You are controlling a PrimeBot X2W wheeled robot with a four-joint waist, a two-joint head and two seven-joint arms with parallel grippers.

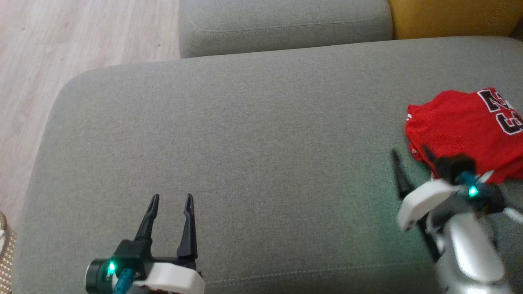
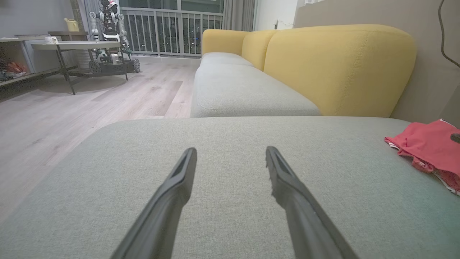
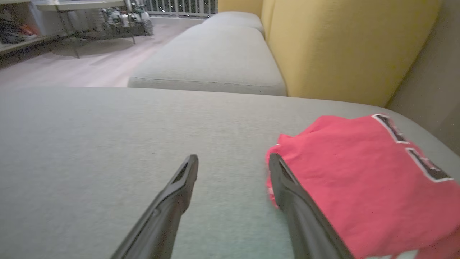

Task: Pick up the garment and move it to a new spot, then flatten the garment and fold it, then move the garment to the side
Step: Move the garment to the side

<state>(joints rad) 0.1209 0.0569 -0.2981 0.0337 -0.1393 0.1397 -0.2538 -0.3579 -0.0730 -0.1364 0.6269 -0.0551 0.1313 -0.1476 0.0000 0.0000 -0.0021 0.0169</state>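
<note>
The garment (image 1: 466, 126) is a red jersey with black and white numbers, lying folded at the right side of the grey sofa cushion (image 1: 245, 143). It also appears at the right edge of the left wrist view as the garment (image 2: 431, 151) and large in the right wrist view as the garment (image 3: 363, 180). My right gripper (image 1: 410, 157) is open at the garment's near left edge, one finger over the red cloth and one over the bare cushion, nothing between them. My left gripper (image 1: 171, 202) is open above the cushion's front left, far from the garment.
A second grey seat cushion (image 1: 286, 24) lies beyond, with a yellow backrest (image 2: 337, 68) to its right. Wooden floor (image 1: 61, 41) runs along the left. In the left wrist view a table (image 2: 75, 46) and another robot (image 2: 109, 36) stand far off.
</note>
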